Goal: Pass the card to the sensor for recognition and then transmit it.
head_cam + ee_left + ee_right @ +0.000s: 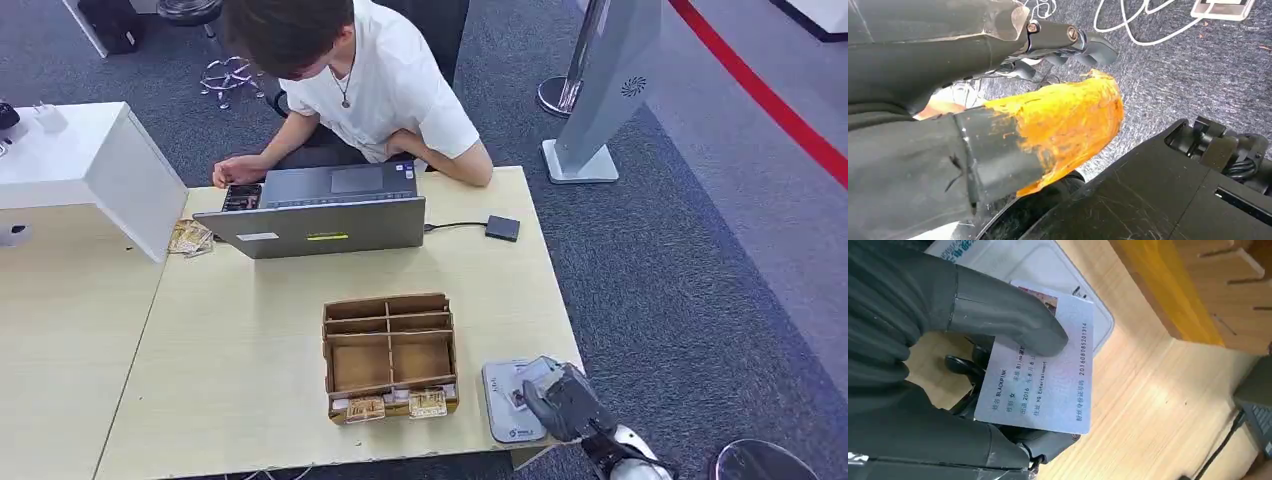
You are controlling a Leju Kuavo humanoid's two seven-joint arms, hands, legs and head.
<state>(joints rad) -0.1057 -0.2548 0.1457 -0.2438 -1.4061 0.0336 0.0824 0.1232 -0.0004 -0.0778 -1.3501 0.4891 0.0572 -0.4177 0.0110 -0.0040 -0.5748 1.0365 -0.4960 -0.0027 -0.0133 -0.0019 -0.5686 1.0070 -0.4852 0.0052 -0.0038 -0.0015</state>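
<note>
A white card (1045, 375) is pinched by the robot's right hand (560, 398) above the pale sensor pad (506, 402) at the near right corner of the bench (250, 350), the thick grey thumb (1008, 315) pressed across the card's printed face and darker fingers seen beneath it. The card appears tilted over the sensor rather than laid flat, and whether it touches the pad cannot be told. The grip is judged the weak point: the card is held by one end, so a small slip of the thumb could let it pivot or drop onto the sensor, or slide off the bench edge just beside it. A failed reading is also considered possible if the card is kept tilted or too far off the pad. Just beside the sensor, toward the bench's middle, a wooden compartment box (390, 355) stands close enough to be clipped if the hand is swung that way. Beyond the box, a grey laptop (320, 212) and a small dark adapter (503, 227) on its cable lie across the path to the seated person (360, 80) at the far edge, so a low handover is thought likely to snag. The left hand (1063, 45) hangs over grey carpet well away from the sensor, nothing seen in its fingers; they are spread fully open.
</note>
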